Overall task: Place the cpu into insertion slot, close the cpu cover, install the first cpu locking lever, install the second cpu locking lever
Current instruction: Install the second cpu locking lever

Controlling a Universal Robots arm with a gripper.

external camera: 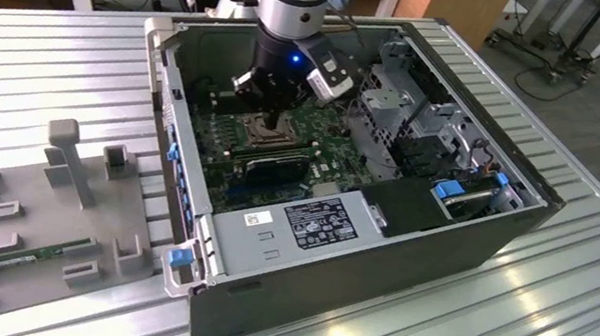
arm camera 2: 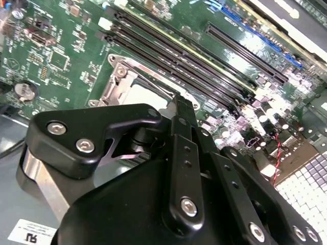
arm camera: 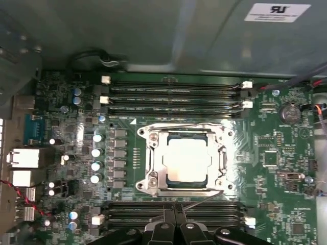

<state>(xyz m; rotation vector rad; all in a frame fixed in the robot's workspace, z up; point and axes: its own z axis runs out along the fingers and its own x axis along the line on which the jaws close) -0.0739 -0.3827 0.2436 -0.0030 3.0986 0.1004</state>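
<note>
The cpu (arm camera: 186, 158), a pale silvery square, lies in the insertion slot (arm camera: 225, 164) on the green motherboard. The cpu cover (arm camera: 155, 153) lies flat around it as a silvery frame. Thin wire levers run along two opposite sides of the socket (arm camera: 179, 125). One lever end (arm camera: 204, 200) slants out toward my fingertips. My gripper (arm camera: 176, 212) hovers just beside that edge of the socket, its black fingers pressed together with nothing seen between them. In the exterior view the gripper (external camera: 271, 124) reaches down inside the case over the socket (external camera: 261, 134). The second wrist view shows the gripper (arm camera 2: 183, 106) next to the cover (arm camera 2: 115, 89).
Long black memory slots (arm camera: 173, 89) flank the socket on both sides. A row of capacitors (arm camera: 96, 153) stands beside it. Case walls (external camera: 183, 115), a drive cage (external camera: 402, 121) and the power supply (external camera: 304, 222) hem the arm in. A grey fixture (external camera: 37, 254) with a memory stick lies outside.
</note>
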